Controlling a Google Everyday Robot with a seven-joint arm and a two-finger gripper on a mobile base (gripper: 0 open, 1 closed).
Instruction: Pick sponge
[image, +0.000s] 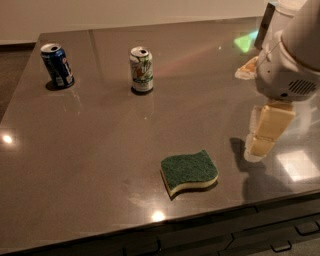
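Note:
The sponge (189, 172) lies flat on the dark brown table (90, 160) near its front edge, dark green top up, pale yellow foam showing along its wavy front side. My gripper (260, 146) hangs from the white arm (292, 60) at the right, pointing down at the tabletop. It is to the right of the sponge, about a sponge's length away, and holds nothing that I can see.
A blue soda can (57, 65) stands at the back left. A white and green can (141, 69) stands at the back middle. A crumpled pale thing is on the left side of the arm's wrist. Drawer fronts (280, 235) run below the table's front edge.

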